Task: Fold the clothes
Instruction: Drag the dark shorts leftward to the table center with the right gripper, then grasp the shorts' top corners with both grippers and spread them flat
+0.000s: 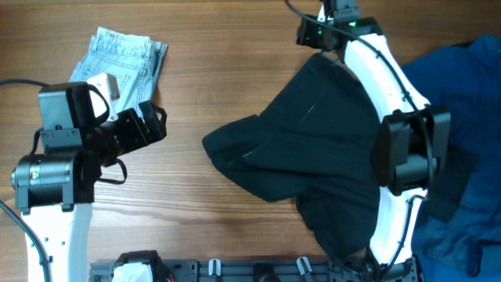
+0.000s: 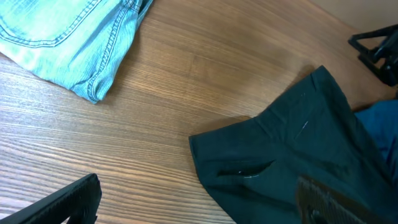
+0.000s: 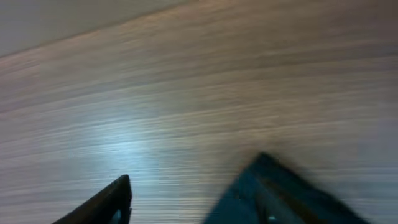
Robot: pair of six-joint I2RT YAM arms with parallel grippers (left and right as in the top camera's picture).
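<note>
The shorts (image 1: 125, 59) look folded by the far left corner of the table (image 1: 235, 47), the black garment (image 1: 313, 149) lies rumpled centrally, the left gripper (image 1: 153, 125) is spread and empty, and the right gripper (image 1: 321, 35) is open.

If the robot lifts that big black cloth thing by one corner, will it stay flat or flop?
Probably flops: the black garment lies rumpled with soft folds. It looks thin, so likely light. On the smooth wooden table it should slide.

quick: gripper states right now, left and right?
Left gripper: open, holding nothing.
Right gripper: looks open; a corner of the black garment lies by one finger.
</note>
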